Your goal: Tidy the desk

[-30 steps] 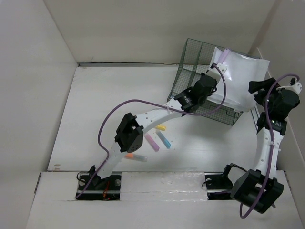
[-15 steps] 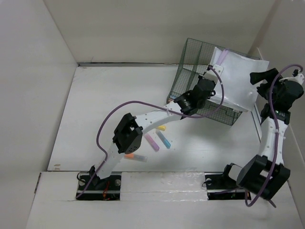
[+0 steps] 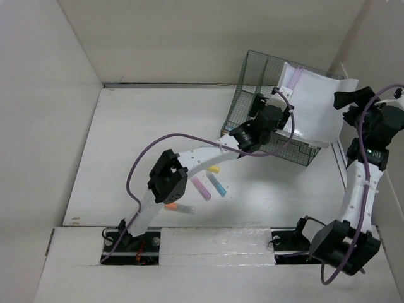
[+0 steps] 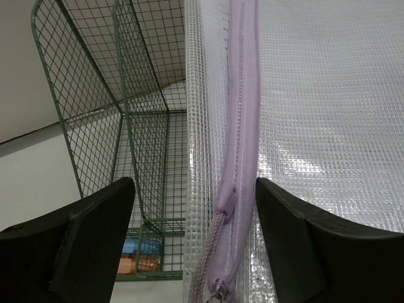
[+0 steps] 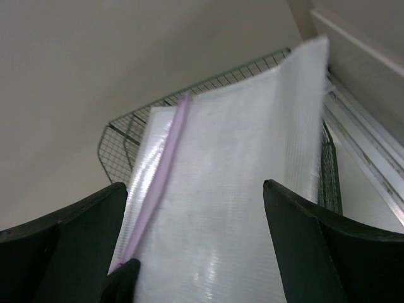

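On the white desk [image 3: 126, 139] a green wire basket [image 3: 251, 79] stands at the far right. In it leans a clear mesh pouch [image 3: 312, 104] with a lilac zipper [image 3: 295, 77]. My left gripper [image 3: 276, 101] is open at the pouch's left edge. In the left wrist view the zipper [image 4: 243, 113] and its cord hang between the spread fingers [image 4: 82, 240] without touching them. My right gripper [image 3: 346, 100] is open just off the pouch's right edge. The right wrist view has the pouch [image 5: 233, 189] ahead of that gripper [image 5: 196, 186].
Yellow [image 3: 214, 168], pink [image 3: 201, 187] and blue [image 3: 216, 185] markers lie on the desk under the left arm, and an orange one [image 3: 172, 206] sits nearer the base. Blue and orange items [image 4: 136, 252] lie in the basket [image 4: 82, 113]. White walls close in on all sides.
My left gripper has opened and let go of the pouch's zipper edge. The right arm has risen a little, still beside the pouch, which now leans in the basket.
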### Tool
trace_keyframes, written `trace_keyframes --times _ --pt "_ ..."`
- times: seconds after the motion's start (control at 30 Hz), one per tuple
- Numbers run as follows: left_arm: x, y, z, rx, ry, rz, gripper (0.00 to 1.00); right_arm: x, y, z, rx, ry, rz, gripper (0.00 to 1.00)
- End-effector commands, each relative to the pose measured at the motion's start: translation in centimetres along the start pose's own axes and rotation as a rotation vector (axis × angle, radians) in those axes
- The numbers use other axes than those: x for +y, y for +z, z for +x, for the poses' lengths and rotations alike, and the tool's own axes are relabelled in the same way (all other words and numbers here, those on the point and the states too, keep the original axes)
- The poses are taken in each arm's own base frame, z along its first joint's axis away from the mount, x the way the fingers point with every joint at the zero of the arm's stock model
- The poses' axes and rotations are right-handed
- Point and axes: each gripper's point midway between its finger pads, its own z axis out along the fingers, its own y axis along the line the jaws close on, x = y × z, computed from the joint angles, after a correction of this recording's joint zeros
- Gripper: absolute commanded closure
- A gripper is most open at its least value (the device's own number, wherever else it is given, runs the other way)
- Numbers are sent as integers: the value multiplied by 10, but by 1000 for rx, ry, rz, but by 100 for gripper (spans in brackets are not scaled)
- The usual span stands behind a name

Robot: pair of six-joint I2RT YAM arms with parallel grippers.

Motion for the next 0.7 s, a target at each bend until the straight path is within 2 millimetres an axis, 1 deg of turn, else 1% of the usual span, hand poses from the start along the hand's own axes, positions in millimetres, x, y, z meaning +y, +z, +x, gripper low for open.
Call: trace_keyframes --times 0.0,0.03,0.07,0.1,0.13,0.17,0.2,0.23,0.27,0.3,0.33,0.37,0.4,0.43,0.47,0.5,0.53,0.57,0.6,0.63,0.67 --pt "23 -31 -82 -124 -95 -12 26 46 -30 -47 -143 -115 -48 7" --pt "24 -34 -87 -129 -100 -10 24 62 -40 -50 -157 -136 -80 8" --pt "25 -37 -94 -139 -108 -2 22 63 -42 -43 -121 -168 -74 9" --pt "29 -44 -107 -158 -127 3 19 78 -47 -45 -107 -195 -116 14" --pt "30 -48 -112 -167 -133 9 17 92 -49 -36 -76 -214 -165 16" --pt "31 -52 -117 -173 -138 20 16 101 -51 -30 -59 -237 -198 18" --pt "35 -63 -136 -205 -187 32 14 110 -54 -25 -49 -247 -229 28" --pt "37 -68 -143 -217 -207 39 14 117 -57 -20 -43 -253 -250 34" --pt "38 -73 -146 -220 -216 49 14 133 -66 -13 -36 -268 -299 39" --pt "46 -87 -165 -250 -247 56 14 138 -69 -10 -36 -275 -311 56" --pt "69 -100 -181 -274 -310 54 17 157 -84 2 -15 -287 -389 75" --pt "70 -100 -181 -273 -309 54 18 157 -84 2 -15 -287 -390 81" --pt "78 -105 -185 -277 -341 59 20 162 -89 10 4 -291 -421 87" --pt "89 -101 -168 -243 -398 53 24 168 -94 16 14 -296 -457 92" --pt "108 -118 -182 -269 -459 59 35 184 -108 26 41 -294 -540 99" --pt "118 -123 -178 -265 -506 65 46 191 -114 35 62 -293 -585 100" --pt "118 -119 -134 -178 -516 81 55 192 -117 51 98 -305 -620 100" --pt "142 -134 -140 -204 -640 81 69 204 -129 68 151 -309 -698 100" --pt "148 -137 -123 -180 -679 85 75 207 -135 80 183 -313 -730 100" --pt "150 -135 -66 -79 -682 62 79 203 -137 101 236 -325 -744 100" --pt "159 -145 -57 -72 -722 48 81 203 -139 112 261 -332 -750 100"
